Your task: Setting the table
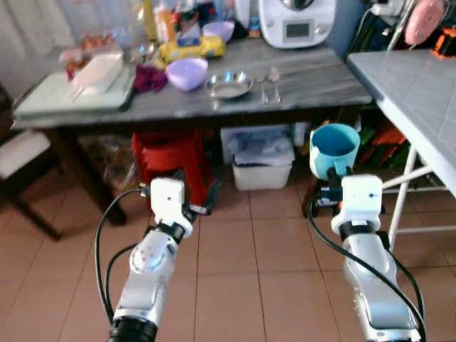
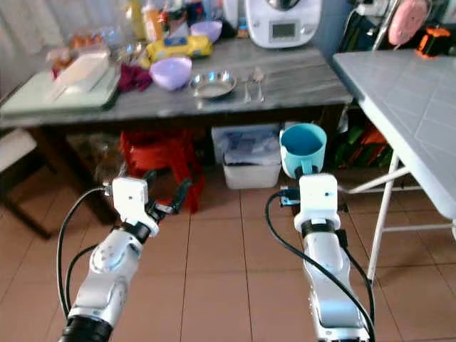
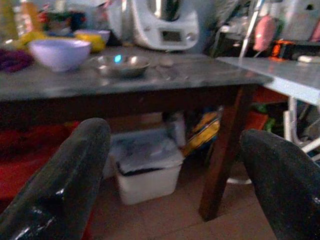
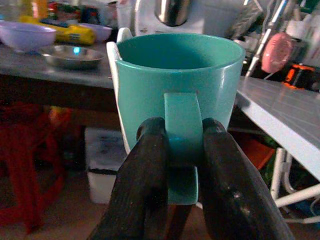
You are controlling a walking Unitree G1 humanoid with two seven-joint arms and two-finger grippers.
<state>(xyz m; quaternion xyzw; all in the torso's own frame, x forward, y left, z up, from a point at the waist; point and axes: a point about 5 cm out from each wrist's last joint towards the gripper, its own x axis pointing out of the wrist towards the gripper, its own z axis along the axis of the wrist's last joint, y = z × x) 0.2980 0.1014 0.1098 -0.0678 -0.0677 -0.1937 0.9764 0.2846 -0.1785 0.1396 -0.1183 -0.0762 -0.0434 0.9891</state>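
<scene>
My right gripper [image 4: 182, 126] is shut on the handle of a teal mug [image 1: 334, 148], holding it upright in front of the table's right end, above the height of the tabletop. My left gripper [image 3: 175, 136] is open with nothing between its fingers [image 2: 182, 194], high over the tiled floor before the table. On the grey-topped wooden table [image 1: 313, 80] lie a lilac bowl [image 1: 187, 73], a steel plate [image 1: 229, 85] and two spoons [image 1: 269, 87]. A second lilac bowl [image 1: 219, 30] stands further back.
A white kitchen appliance [image 1: 297, 21], a yellow pack [image 1: 191, 48] and a pale tray [image 1: 71, 94] crowd the table's back and left. A grey folding table [image 1: 417, 100] stands at the right. A red stool [image 1: 171, 160] and a white box [image 1: 262, 169] sit underneath. A chair [image 1: 21, 153] is at the left.
</scene>
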